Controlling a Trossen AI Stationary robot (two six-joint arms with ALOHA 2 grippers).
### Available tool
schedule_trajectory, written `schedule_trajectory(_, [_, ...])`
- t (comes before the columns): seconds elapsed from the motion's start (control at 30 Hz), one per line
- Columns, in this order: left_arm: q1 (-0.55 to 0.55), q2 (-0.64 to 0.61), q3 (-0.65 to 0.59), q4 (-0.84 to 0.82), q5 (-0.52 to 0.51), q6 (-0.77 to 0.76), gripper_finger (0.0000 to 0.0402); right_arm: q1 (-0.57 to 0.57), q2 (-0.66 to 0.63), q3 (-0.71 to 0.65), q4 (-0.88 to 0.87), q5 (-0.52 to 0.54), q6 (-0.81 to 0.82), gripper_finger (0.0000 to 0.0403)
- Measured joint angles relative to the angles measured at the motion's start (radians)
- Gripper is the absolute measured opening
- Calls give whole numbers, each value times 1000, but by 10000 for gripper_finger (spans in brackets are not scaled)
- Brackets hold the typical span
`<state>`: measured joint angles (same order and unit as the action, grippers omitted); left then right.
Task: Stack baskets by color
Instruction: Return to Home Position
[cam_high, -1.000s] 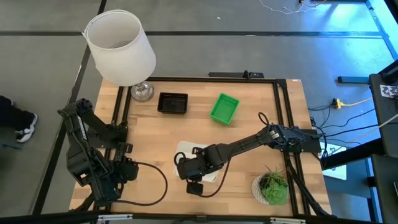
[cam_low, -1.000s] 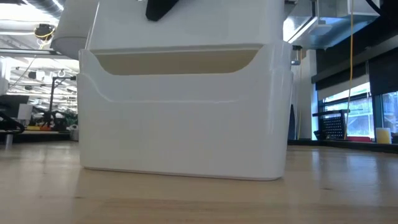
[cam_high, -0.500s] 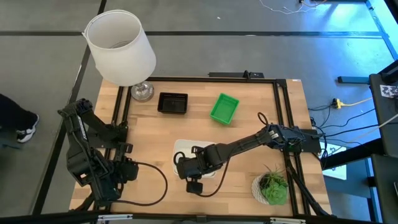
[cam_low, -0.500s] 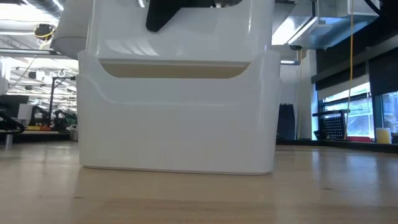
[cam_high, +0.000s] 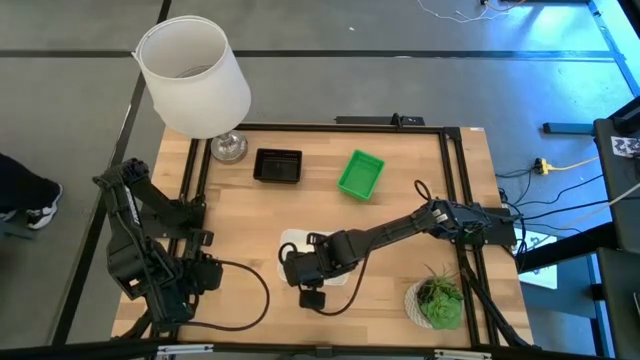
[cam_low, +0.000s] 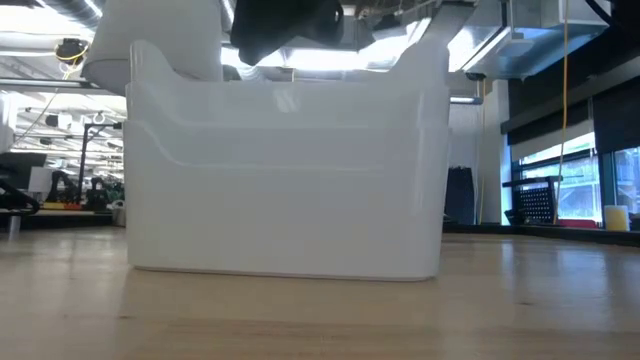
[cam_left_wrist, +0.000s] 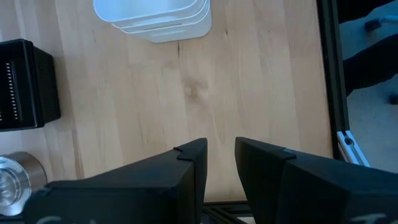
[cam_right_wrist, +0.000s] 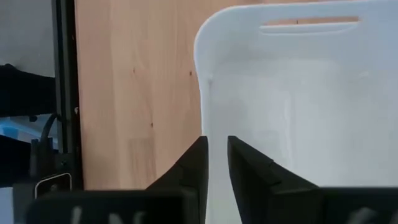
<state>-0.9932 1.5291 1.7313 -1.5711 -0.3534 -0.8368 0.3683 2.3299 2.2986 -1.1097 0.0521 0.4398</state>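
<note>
**Right arm at the white stack, retreat to rest pending.** The three white baskets (cam_left_wrist: 152, 15) sit nested near the front centre of the table (cam_high: 240, 215). The black stack (cam_high: 277, 166) and green stack (cam_high: 360, 174) stand well apart from them toward the rear. The right gripper (cam_right_wrist: 216, 140) is lowered over one end of the top white basket (cam_right_wrist: 292, 93). Its fingers are drawn to a narrow slit above the rim, clear of the wall and holding nothing. The left gripper (cam_left_wrist: 221, 144) waits at the left front, closed to a thin slit on nothing. A clean retreat likely calls for rising straight up first. Only then should the arm fold back to the right. A sideways brush against the rim could drag or tilt the stack. The potted plant (cam_high: 437, 300) stands near the return path.
</note>
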Motion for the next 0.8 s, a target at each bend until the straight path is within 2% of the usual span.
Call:
schedule_trajectory(0.13, [0,0,0,0,0,0,75,-1,0,0,1,-5,-27,57])
schedule_trajectory(0.23, [-3,0,0,0,-1,0,75,-1,0,18,-12,-51,-39,57])
schedule_trajectory(0.4, [-49,0,0,0,-60,-7,75,28,-42,47,-4,-50,-167,56])
schedule_trajectory(0.63, [-177,-31,0,0,-185,-107,75,79,-166,47,-94,127,-212,56])
schedule_trajectory(0.8, [-252,-88,0,1,-341,-130,75,110,-250,47,-108,144,-264,56])
